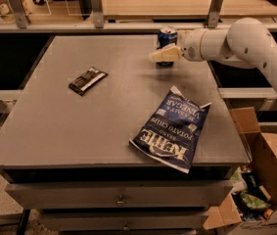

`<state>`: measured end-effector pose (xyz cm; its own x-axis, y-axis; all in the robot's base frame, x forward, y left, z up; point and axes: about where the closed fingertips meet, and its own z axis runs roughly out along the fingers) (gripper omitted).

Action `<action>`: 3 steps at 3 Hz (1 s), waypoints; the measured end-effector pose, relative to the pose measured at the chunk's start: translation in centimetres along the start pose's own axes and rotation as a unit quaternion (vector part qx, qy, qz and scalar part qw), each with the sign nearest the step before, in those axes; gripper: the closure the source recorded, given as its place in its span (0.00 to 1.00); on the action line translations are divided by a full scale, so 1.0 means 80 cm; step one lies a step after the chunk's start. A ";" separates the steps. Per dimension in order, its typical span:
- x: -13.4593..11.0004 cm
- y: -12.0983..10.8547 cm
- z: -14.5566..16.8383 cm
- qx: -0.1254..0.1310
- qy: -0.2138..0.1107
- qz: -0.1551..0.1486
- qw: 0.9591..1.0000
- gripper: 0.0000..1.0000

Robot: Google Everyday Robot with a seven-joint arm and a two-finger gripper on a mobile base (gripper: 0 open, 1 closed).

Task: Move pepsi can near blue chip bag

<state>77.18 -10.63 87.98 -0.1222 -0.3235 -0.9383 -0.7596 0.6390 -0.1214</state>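
Observation:
The pepsi can (167, 36) stands upright near the far edge of the grey table (69, 126), right of centre. My gripper (163, 55) reaches in from the right on a white arm and sits directly in front of the can's lower half, hiding it. The blue chip bag (173, 130) lies flat near the table's front right corner, well in front of the can and the gripper.
A small flat black wrapped bar (87, 80) lies on the left part of the table. An open cardboard box (265, 180) with items stands on the floor to the right. A railing with posts (96, 6) runs behind the table.

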 end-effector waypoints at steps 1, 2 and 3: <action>0.004 0.002 0.010 -0.005 -0.013 0.015 1.000 0.41; -0.003 0.008 0.010 -0.021 -0.024 0.012 0.999 0.64; -0.023 0.020 -0.006 -0.052 -0.037 -0.012 0.998 0.86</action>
<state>75.88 -9.34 89.67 -0.0587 -0.2822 -0.9576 -0.8240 0.5552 -0.1131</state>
